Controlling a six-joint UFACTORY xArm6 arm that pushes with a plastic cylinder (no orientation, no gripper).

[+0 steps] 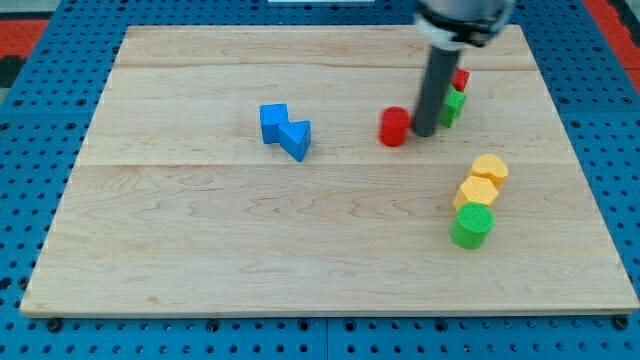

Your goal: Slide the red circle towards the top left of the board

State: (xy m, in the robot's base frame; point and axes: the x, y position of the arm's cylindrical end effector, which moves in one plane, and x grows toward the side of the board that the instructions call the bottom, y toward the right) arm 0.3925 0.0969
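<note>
Since the pale wooden board (300, 230) takes up nearly the whole shot, start there: it sits on a blue pegboard surface (40, 150) that shows around its edges. Next biggest is the dark straight rod (434, 85) coming down from the view's top, right of centre. There's no hand or claw on it to be open or closed, so it holds nothing; my tip (424, 133) is down at the board just to the right of the red circle block (394, 127), about touching it. That red cylinder sits a bit right of centre in the upper half. Left of it, well apart, is a blue angular block (285, 129). Behind the rod a green block (453, 105) and another red block (460, 79) peek out, shapes unclear. Lower right: a yellow heart and a yellow hexagon, the hexagon touching a green cylinder (471, 227).
</note>
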